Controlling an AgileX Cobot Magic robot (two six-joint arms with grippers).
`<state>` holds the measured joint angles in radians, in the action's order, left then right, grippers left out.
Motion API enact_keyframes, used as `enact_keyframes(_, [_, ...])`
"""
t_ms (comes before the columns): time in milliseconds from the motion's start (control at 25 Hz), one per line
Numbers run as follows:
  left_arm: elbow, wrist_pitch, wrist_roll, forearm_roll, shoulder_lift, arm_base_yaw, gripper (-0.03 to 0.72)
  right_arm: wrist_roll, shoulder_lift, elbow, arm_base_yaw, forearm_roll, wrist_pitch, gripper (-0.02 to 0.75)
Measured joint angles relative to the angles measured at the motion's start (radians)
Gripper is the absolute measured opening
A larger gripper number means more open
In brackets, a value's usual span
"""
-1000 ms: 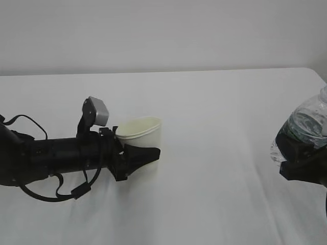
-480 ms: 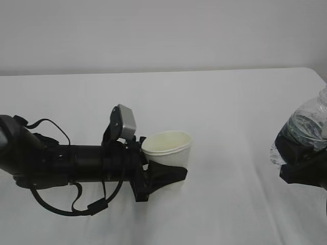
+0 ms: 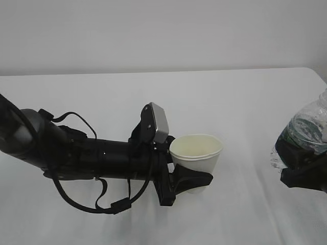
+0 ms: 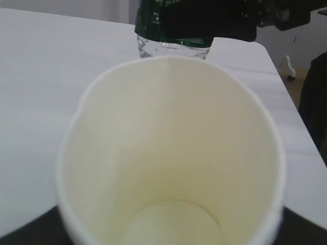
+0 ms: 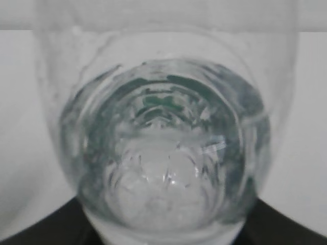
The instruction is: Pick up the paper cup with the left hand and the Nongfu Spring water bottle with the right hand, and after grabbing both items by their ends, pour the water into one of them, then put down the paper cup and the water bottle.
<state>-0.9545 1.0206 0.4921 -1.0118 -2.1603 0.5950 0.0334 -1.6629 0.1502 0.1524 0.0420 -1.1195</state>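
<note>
The paper cup point(image 3: 196, 158) was white outside, with a pale cream interior point(image 4: 171, 168) crossed by one faint vertical seam. The left arm point(image 3: 76, 153) and its claw point(image 3: 191, 181) were matt black, carrying a light grey camera block point(image 3: 156, 122) and black cables. The water bottle point(image 3: 306, 127) was clear and ribbed, its label dark green point(image 4: 173, 20); seen from the right wrist, green tints and white glints ringed its transparent body point(image 5: 163, 153). The right claw point(image 3: 301, 168) was black. The table point(image 3: 230, 102) was plain white, the wall point(image 3: 163, 30) behind it pale grey.
</note>
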Motion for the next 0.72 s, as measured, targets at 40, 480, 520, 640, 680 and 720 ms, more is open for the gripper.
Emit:
enact_keyframes(40, [-0.001,-0.003,0.000,-0.002,0.000,0.000,0.420,0.000,0.000,0.000,0.000,0.000,0.000,0.356])
enact_keyframes(480, [-0.001,-0.039,0.004,-0.034,0.000,0.000,0.420,0.000,0.192,-0.002,0.000,0.008,0.168,0.356])
enact_keyframes(520, [-0.001,-0.039,0.004,-0.034,0.000,0.000,0.420,0.000,0.221,-0.002,0.000,0.008,0.188,0.356])
enact_keyframes(640, [-0.001,-0.039,0.006,-0.035,0.000,0.002,0.420,0.000,0.282,-0.008,0.000,0.008,0.240,0.356])
enact_keyframes(680, [-0.001,-0.039,0.006,-0.035,0.000,0.003,0.420,0.000,0.298,-0.008,0.000,0.008,0.266,0.356])
enact_keyframes(720, [-0.001,-0.039,0.006,-0.035,0.000,0.010,0.420,0.000,0.312,-0.008,0.000,0.008,0.296,0.356])
